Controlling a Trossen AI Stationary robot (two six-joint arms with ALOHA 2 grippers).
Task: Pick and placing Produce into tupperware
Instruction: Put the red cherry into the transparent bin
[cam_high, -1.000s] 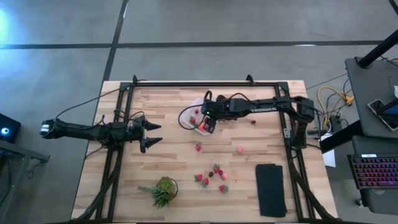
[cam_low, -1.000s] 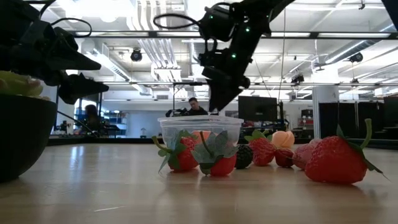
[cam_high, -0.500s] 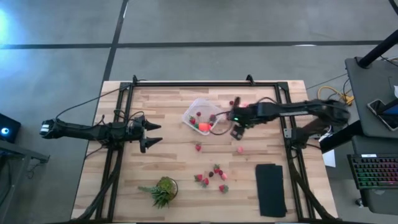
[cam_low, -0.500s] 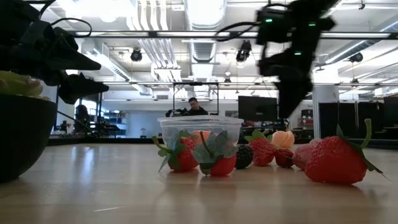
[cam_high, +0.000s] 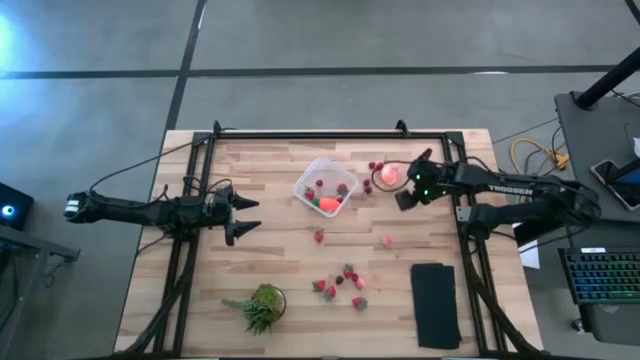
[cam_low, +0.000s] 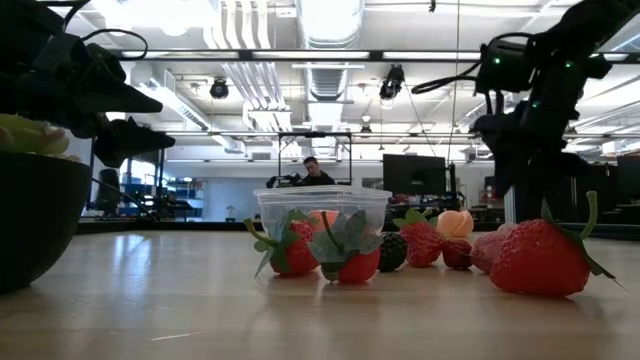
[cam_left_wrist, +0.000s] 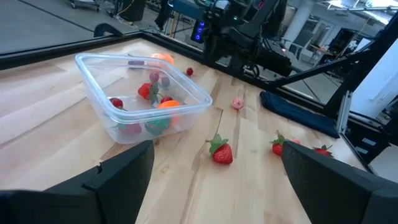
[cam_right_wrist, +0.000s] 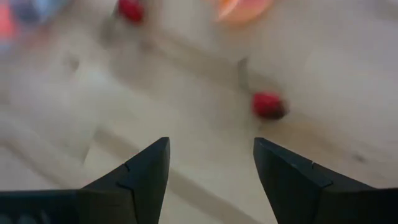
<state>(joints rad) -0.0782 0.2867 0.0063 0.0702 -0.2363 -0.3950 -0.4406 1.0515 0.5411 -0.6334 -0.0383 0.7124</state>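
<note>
The clear tub (cam_high: 324, 186) sits near the middle of the table's far half with a few strawberries and an orange piece already inside, while more strawberries (cam_high: 340, 284) lie scattered toward the near edge and a round pink-orange fruit (cam_high: 389, 175) rests just right of the tub. The right gripper (cam_high: 405, 197) hangs close beside that fruit, its jaws parted and empty, with a small red berry (cam_right_wrist: 268, 106) on the bare wood just ahead of them. The left gripper (cam_high: 243, 215) waits well left of the tub, jaws spread wide and holding nothing. The likely risk is a poor grab: the berry is tiny and round, so jaws closing off-centre could flick it away across the wood or into the pink-orange fruit. That fruit is bigger and smooth, so a pinch near its edge could squeeze it out and send it rolling
</note>
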